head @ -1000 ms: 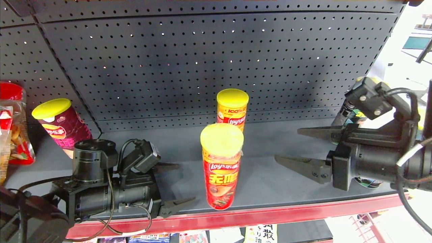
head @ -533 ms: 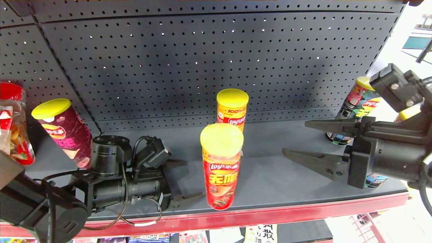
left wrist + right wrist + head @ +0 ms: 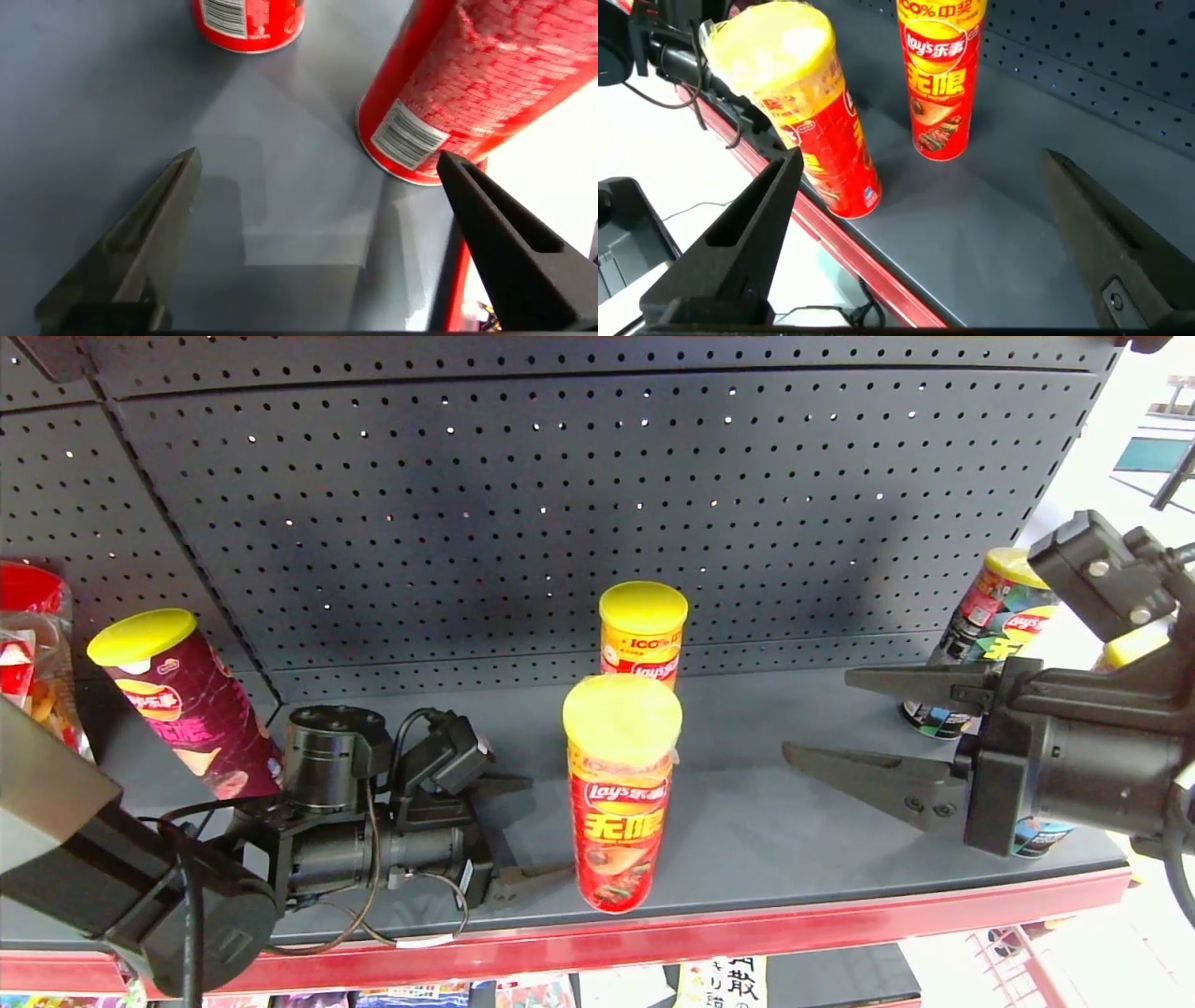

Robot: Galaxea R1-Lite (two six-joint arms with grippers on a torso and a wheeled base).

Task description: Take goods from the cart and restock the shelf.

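- Shelf [image 3: 747, 821] — grey deck with a red front lip [image 3: 840, 919] running along the near edge.
- Left claw [image 3: 532, 831] — lies low over the deck near the front lip, jaws spread wide and holding nothing. Its near finger [image 3: 486, 224] ends just beside the base of the front can; contact cannot be judged.
- Front can [image 3: 621, 793] — red chip tube with a yellow lid, standing close to the lip at about mid-shelf, between the two claws. Bare deck lies open on both sides of it.
- Right claw [image 3: 819, 716] — level above the deck to the right of the front can and well apart from it, jaws wide open and empty, tips pointing toward the centre.
- Rear can [image 3: 642, 639] — same kind, directly behind the front can, near the back panel, with a gap between them.
- Purple can [image 3: 182, 705] — yellow lid, at the left, behind the left arm.
- Dark patterned can [image 3: 994, 616] — at the shelf's right end, partly behind the right arm.
- Pegboard back panel [image 3: 560, 504] — closes the rear.
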